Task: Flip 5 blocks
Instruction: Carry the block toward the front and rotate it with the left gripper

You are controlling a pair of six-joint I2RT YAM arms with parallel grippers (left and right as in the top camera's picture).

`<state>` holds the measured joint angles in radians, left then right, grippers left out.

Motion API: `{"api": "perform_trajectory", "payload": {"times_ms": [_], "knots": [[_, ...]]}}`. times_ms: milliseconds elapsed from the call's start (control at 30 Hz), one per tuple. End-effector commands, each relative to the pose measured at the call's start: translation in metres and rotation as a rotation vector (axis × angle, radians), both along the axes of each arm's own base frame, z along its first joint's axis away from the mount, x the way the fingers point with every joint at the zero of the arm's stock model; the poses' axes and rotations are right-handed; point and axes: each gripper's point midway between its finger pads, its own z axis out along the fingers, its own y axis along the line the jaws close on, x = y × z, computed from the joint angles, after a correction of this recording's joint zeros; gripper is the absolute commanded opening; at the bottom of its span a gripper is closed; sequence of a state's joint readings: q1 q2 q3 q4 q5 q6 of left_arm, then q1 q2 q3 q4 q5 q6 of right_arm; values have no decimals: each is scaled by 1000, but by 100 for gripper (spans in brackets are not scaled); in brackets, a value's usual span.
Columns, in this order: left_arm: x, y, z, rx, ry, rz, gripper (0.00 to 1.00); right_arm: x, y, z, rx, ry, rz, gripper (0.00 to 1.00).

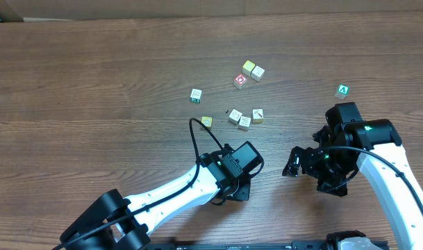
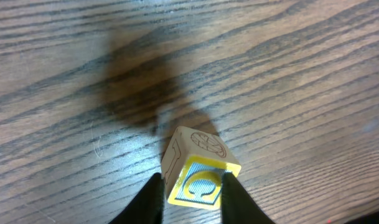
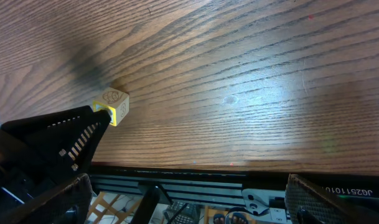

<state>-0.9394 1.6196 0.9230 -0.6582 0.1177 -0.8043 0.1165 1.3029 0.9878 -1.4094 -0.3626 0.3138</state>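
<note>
A dark brown wood-grain worktop [image 1: 93, 69] fills the room's view; a pale strip [image 1: 197, 5] runs beyond its far edge. Soft light glints off the grain.

Blocks [image 1: 244, 122]: tiny pale wooden cubes with printed faces, lying flat around the table's middle. Three sit close together; a pair [image 1: 249, 67] touches nearer the far edge. Tilted block [image 2: 198, 168], yellow-framed face with blue mark, toward the near edge, below left gripper [image 2: 192, 190].

left tool [image 2: 193, 190] cut off below, hidden overhead; block [image 2: 200, 155] prints blurred — unreadable
</note>
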Motion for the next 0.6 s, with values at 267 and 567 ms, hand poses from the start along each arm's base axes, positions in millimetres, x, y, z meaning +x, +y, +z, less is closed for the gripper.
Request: {"api": "perform_trajectory", "payload": {"times_ms": [267, 567], "knots": [[-7, -6, 7, -3, 4, -35, 11, 5, 0, 5, 8, -22, 1, 100], [-6, 0, 6, 21, 16, 47, 10, 4, 0, 5, 7, -16, 1, 100]]}}
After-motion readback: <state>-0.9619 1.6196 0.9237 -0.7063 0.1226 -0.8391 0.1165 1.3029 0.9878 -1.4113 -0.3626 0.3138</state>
